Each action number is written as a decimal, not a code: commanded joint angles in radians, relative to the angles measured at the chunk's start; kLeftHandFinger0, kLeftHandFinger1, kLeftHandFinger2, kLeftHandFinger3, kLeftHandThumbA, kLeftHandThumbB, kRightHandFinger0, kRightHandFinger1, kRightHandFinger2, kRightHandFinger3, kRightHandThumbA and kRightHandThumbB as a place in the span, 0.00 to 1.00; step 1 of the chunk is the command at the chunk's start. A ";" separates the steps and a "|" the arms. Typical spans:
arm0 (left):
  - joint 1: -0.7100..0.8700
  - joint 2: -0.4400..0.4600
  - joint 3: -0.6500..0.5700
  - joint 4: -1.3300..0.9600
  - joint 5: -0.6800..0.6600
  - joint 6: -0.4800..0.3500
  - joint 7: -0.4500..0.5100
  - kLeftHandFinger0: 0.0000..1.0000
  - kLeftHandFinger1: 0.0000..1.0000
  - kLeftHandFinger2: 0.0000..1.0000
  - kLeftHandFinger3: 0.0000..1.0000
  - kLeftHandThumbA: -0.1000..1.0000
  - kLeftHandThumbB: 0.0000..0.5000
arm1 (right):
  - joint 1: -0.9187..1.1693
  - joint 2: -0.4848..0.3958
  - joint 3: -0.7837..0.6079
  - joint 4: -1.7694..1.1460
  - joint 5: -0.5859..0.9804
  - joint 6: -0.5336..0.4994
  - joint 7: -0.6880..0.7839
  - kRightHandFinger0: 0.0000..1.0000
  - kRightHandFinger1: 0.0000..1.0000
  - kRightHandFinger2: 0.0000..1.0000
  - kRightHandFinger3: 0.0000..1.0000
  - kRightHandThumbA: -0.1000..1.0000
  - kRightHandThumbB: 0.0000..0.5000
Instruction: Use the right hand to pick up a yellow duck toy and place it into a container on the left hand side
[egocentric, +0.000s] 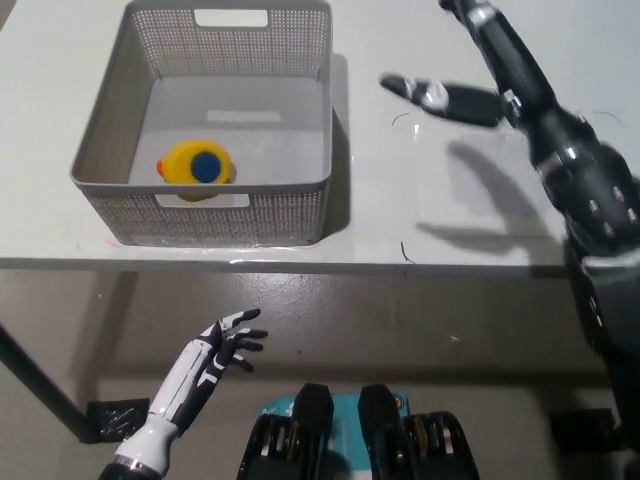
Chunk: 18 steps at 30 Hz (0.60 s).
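Observation:
A yellow duck toy (195, 168) with a blue spot lies inside the grey mesh basket (110, 205), near its front left corner. My black right hand (478, 72) hangs open above the white table, to the right of the basket and well apart from it, holding nothing. Its fingers (420, 92) are spread and point left. My white left hand (222, 348) rests open low at the lower left, below the table's front edge.
The white table (400, 200) carries the basket at its left part. Its front edge runs across the picture's middle, with grey floor below. A dark table leg (40, 395) stands at the lower left.

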 joint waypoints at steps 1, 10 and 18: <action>-0.006 0.016 0.032 -0.031 -0.049 -0.068 0.005 0.58 0.76 0.83 0.93 1.00 1.00 | 0.265 -0.068 -0.094 -0.597 0.269 0.063 0.032 1.00 1.00 1.00 1.00 1.00 0.77; 0.004 0.001 0.042 -0.009 -0.070 -0.095 0.015 0.66 0.89 0.96 1.00 1.00 1.00 | 0.605 0.040 0.008 -0.469 0.245 -0.111 0.018 1.00 1.00 1.00 1.00 1.00 0.76; 0.011 -0.028 0.047 -0.006 -0.085 -0.096 0.016 1.00 1.00 1.00 1.00 1.00 1.00 | 0.780 0.173 0.046 -0.243 0.235 -0.311 0.008 1.00 1.00 1.00 1.00 1.00 0.73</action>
